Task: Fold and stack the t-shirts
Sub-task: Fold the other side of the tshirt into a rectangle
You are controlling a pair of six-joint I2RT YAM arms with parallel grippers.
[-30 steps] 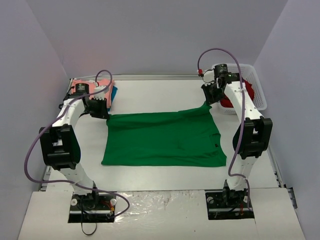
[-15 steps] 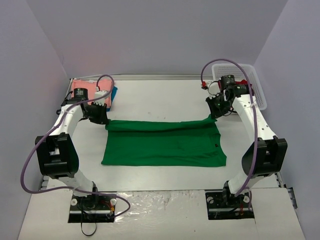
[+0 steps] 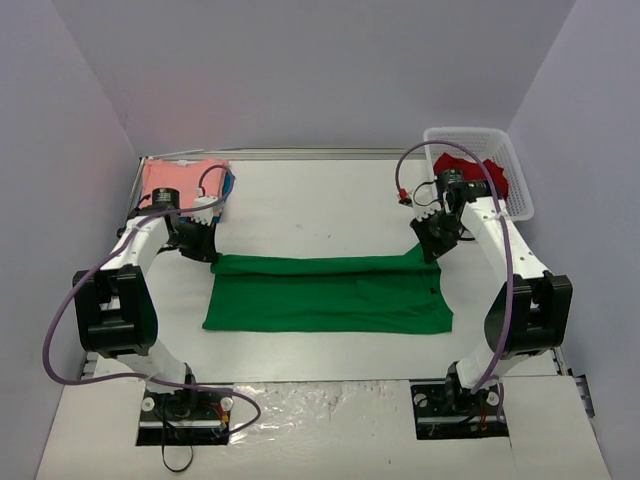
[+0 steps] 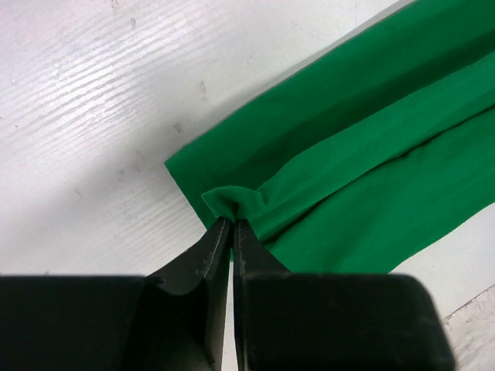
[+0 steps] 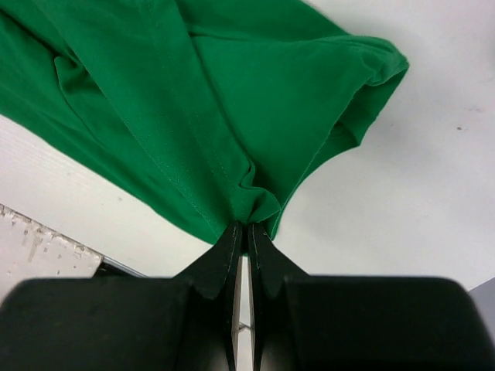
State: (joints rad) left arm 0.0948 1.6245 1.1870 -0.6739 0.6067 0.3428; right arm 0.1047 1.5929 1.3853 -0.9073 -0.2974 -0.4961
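Observation:
A bright green t-shirt lies across the middle of the table, its far edge lifted and carried toward the near edge. My left gripper is shut on its far left corner. My right gripper is shut on its far right corner. In both wrist views a pinch of green cloth bunches at the fingertips. A salmon-pink t-shirt lies folded at the far left, over a teal-blue one. A red t-shirt sits in the basket.
The white mesh basket stands at the far right corner. Grey walls close in the table on three sides. Both arm bases sit at the near edge, with purple cables looping from each arm.
Both grippers have drawn the shirt's far edge toward the near side, so the green cloth now folds over itself and its visible depth has shrunk. The right arm still partly covers the basket.

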